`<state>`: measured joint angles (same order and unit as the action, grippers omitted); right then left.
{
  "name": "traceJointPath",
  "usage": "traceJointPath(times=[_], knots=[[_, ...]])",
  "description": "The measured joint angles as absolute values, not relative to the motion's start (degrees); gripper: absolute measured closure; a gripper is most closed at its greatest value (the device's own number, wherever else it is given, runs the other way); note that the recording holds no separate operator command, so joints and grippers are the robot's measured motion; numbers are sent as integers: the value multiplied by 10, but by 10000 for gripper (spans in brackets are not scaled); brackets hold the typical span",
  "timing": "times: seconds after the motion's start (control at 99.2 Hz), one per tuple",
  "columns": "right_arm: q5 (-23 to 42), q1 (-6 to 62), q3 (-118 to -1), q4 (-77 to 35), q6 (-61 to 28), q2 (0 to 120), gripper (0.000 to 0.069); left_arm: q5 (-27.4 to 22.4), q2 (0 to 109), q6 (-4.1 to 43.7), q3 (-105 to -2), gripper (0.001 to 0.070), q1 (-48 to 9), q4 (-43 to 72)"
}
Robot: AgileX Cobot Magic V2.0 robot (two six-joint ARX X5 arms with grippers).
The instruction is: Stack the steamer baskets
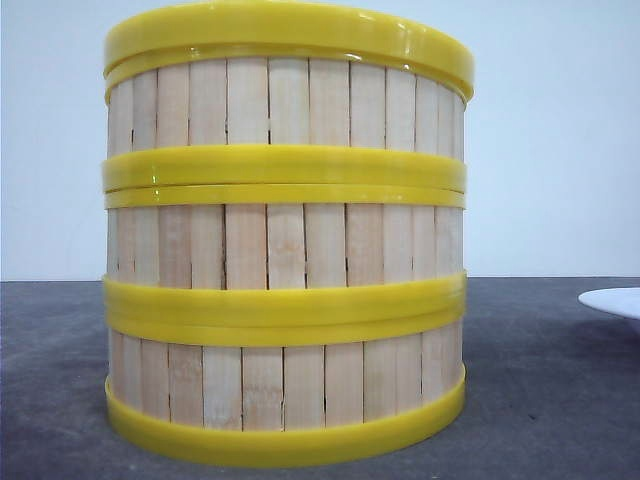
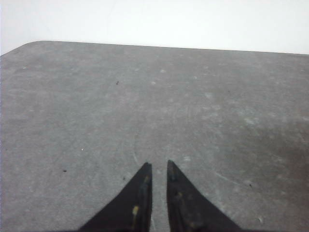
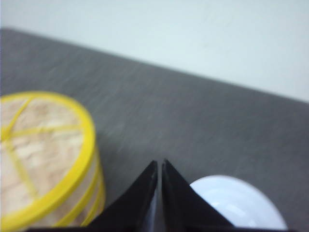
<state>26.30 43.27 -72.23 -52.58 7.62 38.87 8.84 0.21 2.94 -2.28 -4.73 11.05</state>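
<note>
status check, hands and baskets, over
Left hand shut, empty, over bare table. Right hand shut, empty, between stack and white plate. Steamer baskets stacked three high, lid on top. Nothing in the way.

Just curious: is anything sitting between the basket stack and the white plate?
No. Front view shows only bare grey table between the steamer baskets and white plate.

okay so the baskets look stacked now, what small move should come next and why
Probably just lift the right hand clear and stop. The three steamer baskets already stand in one straight stack with the lid on top, and both hands, left hand included, look shut and hold nothing.
</note>
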Motion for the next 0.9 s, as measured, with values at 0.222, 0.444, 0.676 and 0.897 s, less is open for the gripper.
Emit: traceJointPath(times=[0.222,0.444,0.676,0.897], knots=[[200,282,-722,-475,9,389,681,88,2,29,-23,681,-47,110],[105,114,-698,-444,-36,378,681,88,2,29,-23,681,-47,110],[38,27,-566,-350,-47,319,681,88,2,29,-23,681,-47,110],[34,6,-410,-262,-47,232,681,89,2,29,-23,681,-47,110]])
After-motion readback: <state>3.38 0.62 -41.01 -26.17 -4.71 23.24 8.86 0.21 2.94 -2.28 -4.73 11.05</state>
